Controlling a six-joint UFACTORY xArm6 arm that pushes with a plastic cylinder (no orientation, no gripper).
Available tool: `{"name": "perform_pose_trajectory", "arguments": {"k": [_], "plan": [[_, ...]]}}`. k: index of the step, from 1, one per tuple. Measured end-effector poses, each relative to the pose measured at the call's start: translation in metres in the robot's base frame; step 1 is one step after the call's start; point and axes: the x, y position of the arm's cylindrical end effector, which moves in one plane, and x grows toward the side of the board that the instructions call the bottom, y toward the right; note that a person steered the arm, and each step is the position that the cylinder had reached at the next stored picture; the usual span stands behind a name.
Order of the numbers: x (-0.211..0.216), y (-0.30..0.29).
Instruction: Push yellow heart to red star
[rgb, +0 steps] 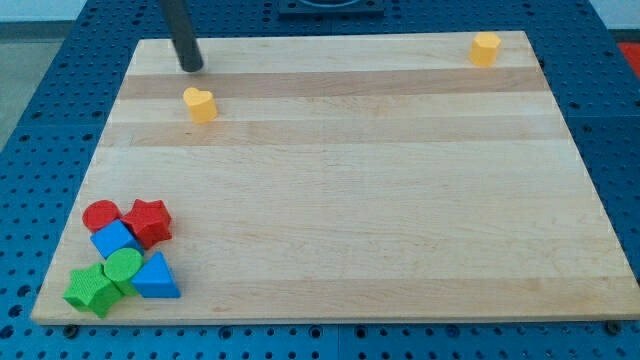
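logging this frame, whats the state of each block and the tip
my tip: on the board, just above-left of the yellow heart, not touching it
yellow heart: alone, far from the red star
red star: packed in the bottom-left cluster
red round block: touching the blue blocks' group
yellow block: alone at top right

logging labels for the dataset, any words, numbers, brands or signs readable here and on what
None: no readable text in the camera view.
Wooden board: bare grain, no print.
Yellow heart block, red star block, yellow hexagonal block: plain faces.
My tip, above the heart: unmarked dark rod.
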Motion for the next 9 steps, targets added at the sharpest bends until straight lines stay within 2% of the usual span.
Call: {"name": "perform_pose_trajectory", "arguments": {"k": [3,8,9], "plan": [[0.059,0.007],[0.208,0.007],[0.213,0.007]]}}
